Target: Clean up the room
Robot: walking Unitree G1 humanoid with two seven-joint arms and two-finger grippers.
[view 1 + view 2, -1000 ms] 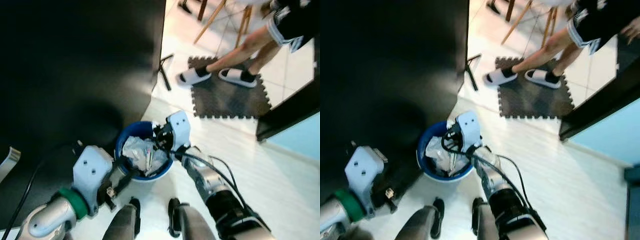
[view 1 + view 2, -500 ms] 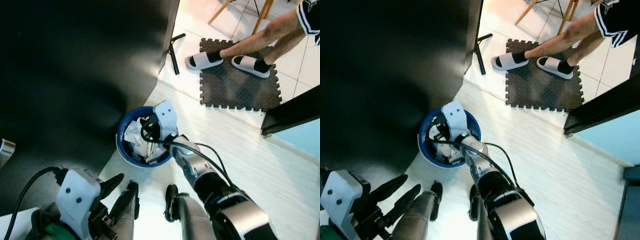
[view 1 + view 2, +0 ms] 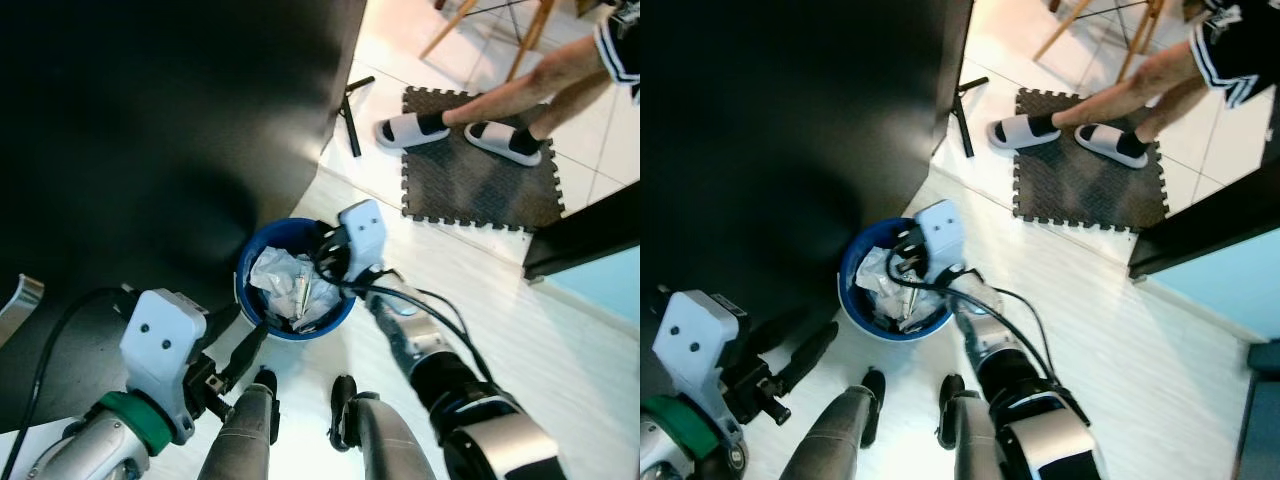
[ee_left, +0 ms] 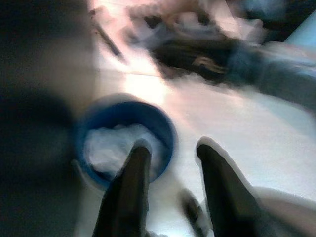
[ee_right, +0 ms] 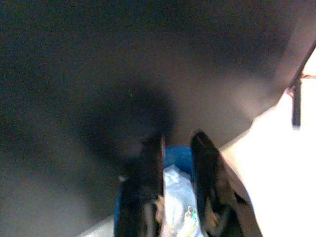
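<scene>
Since the earlier frame, my left gripper (image 3: 235,345) has shifted slightly at lower left, fingers parted and empty. At centre, the blue bin (image 3: 262,268) is partly filled with paper; right gripper (image 5: 175,163), fingers slightly apart, empty, could tip it.

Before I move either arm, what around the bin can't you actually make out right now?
- Bottom of the blue bin: left eye view, covered by crumpled paper.
- Right pincer tips: right wrist view, too dark.
- Person above the knees: cut off by the top edge.
- Left wrist view: motion-blurred.
</scene>
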